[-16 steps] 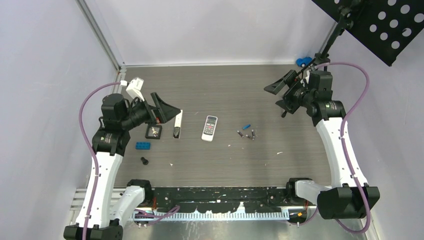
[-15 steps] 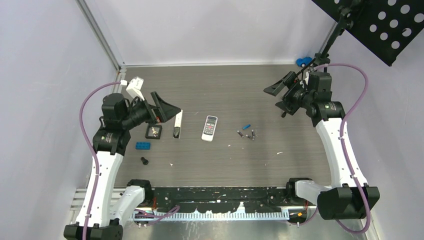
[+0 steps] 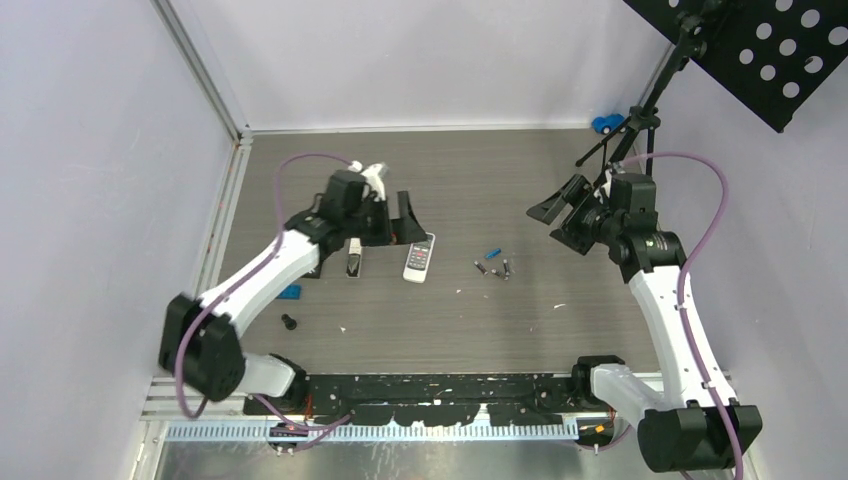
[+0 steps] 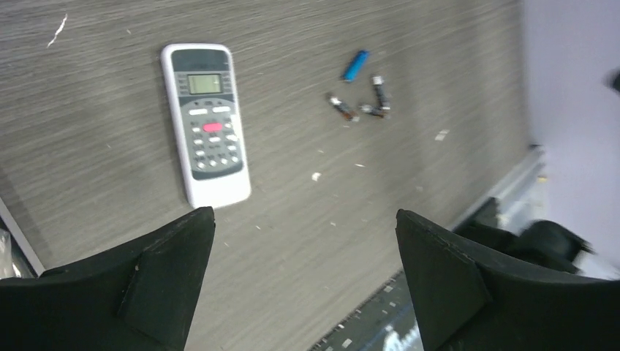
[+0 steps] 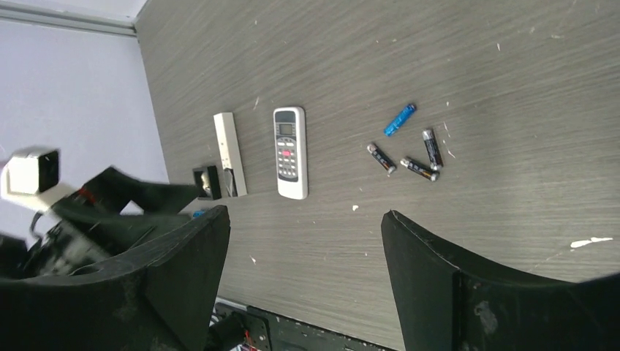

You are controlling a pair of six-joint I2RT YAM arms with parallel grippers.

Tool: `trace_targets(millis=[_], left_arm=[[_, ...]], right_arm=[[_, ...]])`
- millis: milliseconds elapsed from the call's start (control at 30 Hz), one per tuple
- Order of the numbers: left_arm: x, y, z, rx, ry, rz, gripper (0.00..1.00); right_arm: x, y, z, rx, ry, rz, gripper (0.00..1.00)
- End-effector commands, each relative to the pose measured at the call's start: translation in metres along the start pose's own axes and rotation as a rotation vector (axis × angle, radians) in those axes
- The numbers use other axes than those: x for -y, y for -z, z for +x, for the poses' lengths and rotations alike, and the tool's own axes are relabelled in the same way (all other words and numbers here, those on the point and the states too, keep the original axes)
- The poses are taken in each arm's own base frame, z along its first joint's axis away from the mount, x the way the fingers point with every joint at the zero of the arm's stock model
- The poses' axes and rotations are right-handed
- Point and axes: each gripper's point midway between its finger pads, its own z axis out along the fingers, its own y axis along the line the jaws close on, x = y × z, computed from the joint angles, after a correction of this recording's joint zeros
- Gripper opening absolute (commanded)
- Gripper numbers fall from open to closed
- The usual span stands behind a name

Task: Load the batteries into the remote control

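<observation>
The white remote control [image 3: 420,256] lies face up. Three dark batteries [image 5: 419,168] lie loose in a cluster to its right, apart from it, with a small blue cylinder [image 5: 400,119] near them. The left gripper [image 4: 303,227] hovers just left of the remote, jaws wide apart and empty. The right gripper [image 5: 303,219], also wide apart and empty, hangs well right of the remote, beyond the batteries.

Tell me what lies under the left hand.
Below the open left hand lies the white remote, buttons up, not touched. In the top view the hand hides the table directly beneath it.
</observation>
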Motion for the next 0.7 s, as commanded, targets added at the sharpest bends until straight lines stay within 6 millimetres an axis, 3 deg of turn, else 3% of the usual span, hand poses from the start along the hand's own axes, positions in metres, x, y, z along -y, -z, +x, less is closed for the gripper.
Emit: trace_targets(millis=[0,200,467,667], left_arm=[[-0.016,-0.051,-0.008,0.015,-0.132,-0.161,0.95],[-0.044,-0.101,0.012,-0.062,-0.255,-0.373,0.95],[-0.087,-0.127,0.031,-0.175,-0.288,-0.548,0.96],[-0.101,-0.135,0.053,-0.253,-0.287,-0.555,0.72]], right_arm=[[0.004,0.005,0.005,0.020,0.020,-0.002,0.80],[0.019,0.003,0.021,-0.032,0.036,0.033,0.80],[0.030,0.009,0.035,-0.053,0.024,0.051,0.81],[0.037,0.015,0.044,-0.075,0.018,0.080,0.81]])
